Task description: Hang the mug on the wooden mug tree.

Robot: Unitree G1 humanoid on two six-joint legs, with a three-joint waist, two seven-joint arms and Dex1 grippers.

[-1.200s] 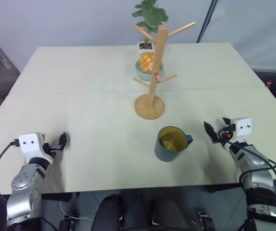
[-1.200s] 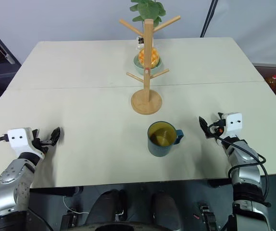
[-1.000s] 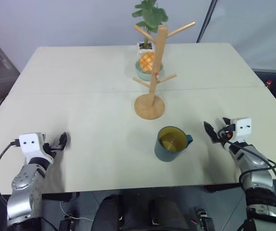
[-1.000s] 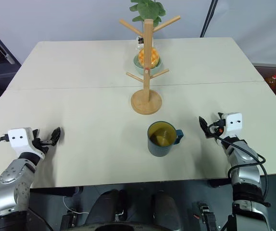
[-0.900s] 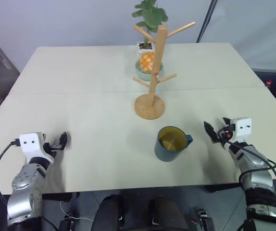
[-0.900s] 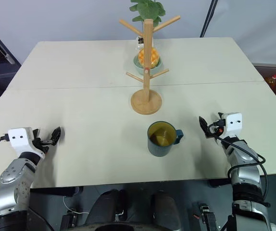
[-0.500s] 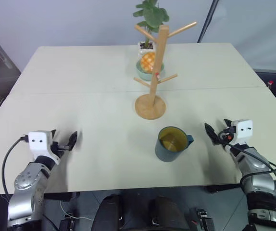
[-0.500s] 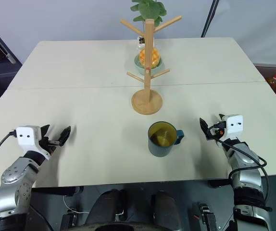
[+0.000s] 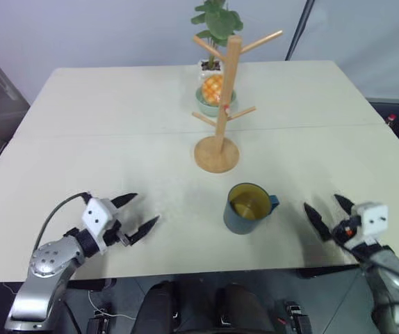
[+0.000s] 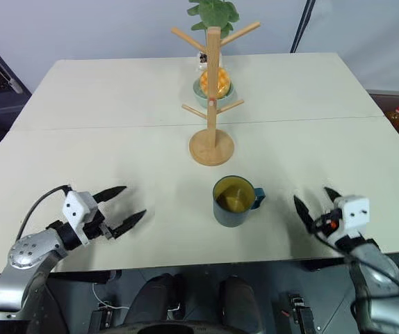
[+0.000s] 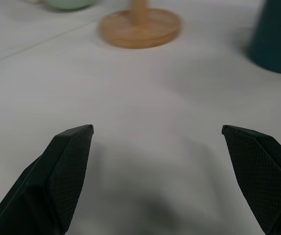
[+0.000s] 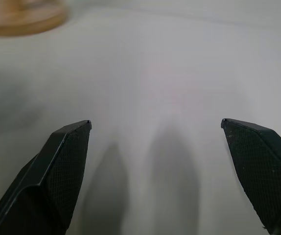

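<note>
The mug [image 9: 247, 208] is seen upright on the surface [image 9: 116, 146], near its front edge, with the handle turned toward the robot's right and the yellow interior exposed. The wooden mug tree [image 9: 222, 104] stands just behind it, its round base well clear of the mug and its slanted pegs all bare. Behind the tree, a pale green bowl [image 9: 209, 103] holding something orange-yellow and a potted plant [image 9: 215, 24] are set close together.

The left claw [image 9: 139, 212] is held low over the surface to the left of the mug, fingers spread wide and nothing between them. The right claw [image 9: 330, 212] is held to the right of the mug, on the handle side, likewise released and empty. Nothing has been grasped yet, so the task is judged to be at its approach stage.

Several risks are judged from this layout. The mug could be tipped or pushed if a finger strikes its wall before the claw is centred. If the handle itself is gripped, no opening would be left for a peg. The light tree could be toppled by a sideways knock from the mug, and the bowl and plant close behind it could then be struck.
</note>
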